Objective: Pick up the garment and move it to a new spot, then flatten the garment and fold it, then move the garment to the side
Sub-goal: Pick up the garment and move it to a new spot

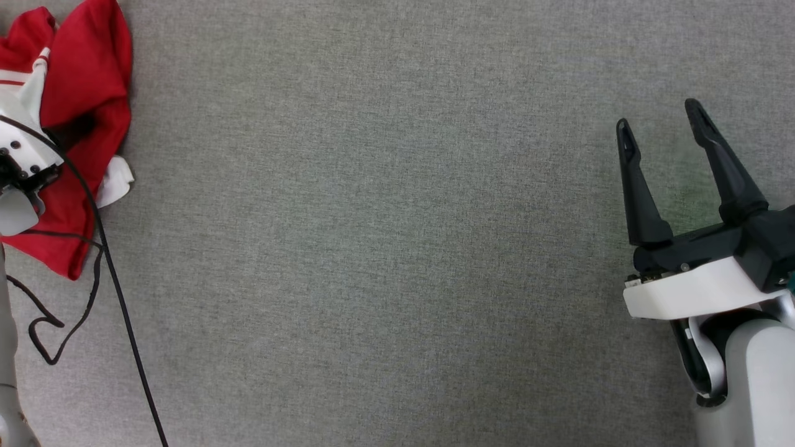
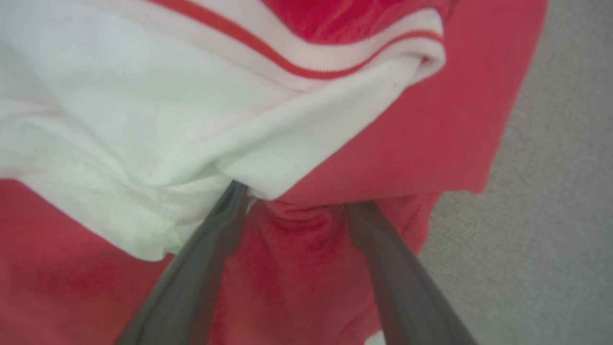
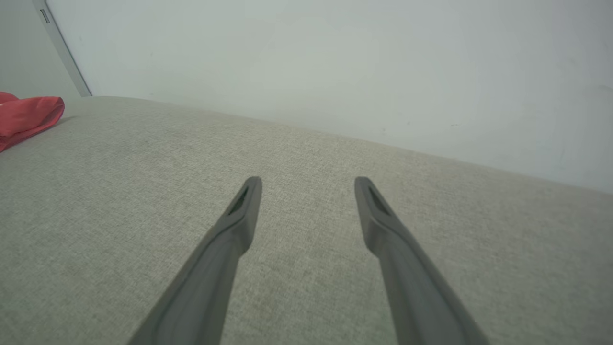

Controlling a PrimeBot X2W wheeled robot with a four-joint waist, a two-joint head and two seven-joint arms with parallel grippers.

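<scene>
Head view first: the crumpled red jersey T-shirt with white sleeves [image 1: 87, 93] is bunched in the upper left corner of the frame, on the grey woven fabric surface [image 1: 397, 248]. The left arm's white wrist housing [image 1: 22, 155] sits on top of it at the left edge, and a thin black cable [image 1: 118, 292] trails down the lower left. At the right edge the right gripper [image 1: 658, 118] hangs over bare grey fabric, its 2 dark fingers spread and holding nothing, well apart from the shirt.

Over to the left wrist view, and here's the action. The left gripper [image 2: 297, 196] has both fingers spread, tips tucked in under the folds. 1 goes beneath the white sleeve [image 2: 119, 120] with its red-striped trim [image 2: 306, 62], the other under a red fold. Red cloth is bunched between them, but nothing is pinched yet.

Right wrist view: spread fingers over the surface, a pale wall [image 3: 335, 62] behind, and a sliver of red shirt at the far left edge.

So I read this as the pick-up, with the grab about to close. To do it well, the left fingers should press together on a thick gather, sleeve and body together, rather than 1 loose layer that could slip out. Lift straight up until the hem clears the surface, mind that cable, then carry it toward the open centre.
</scene>
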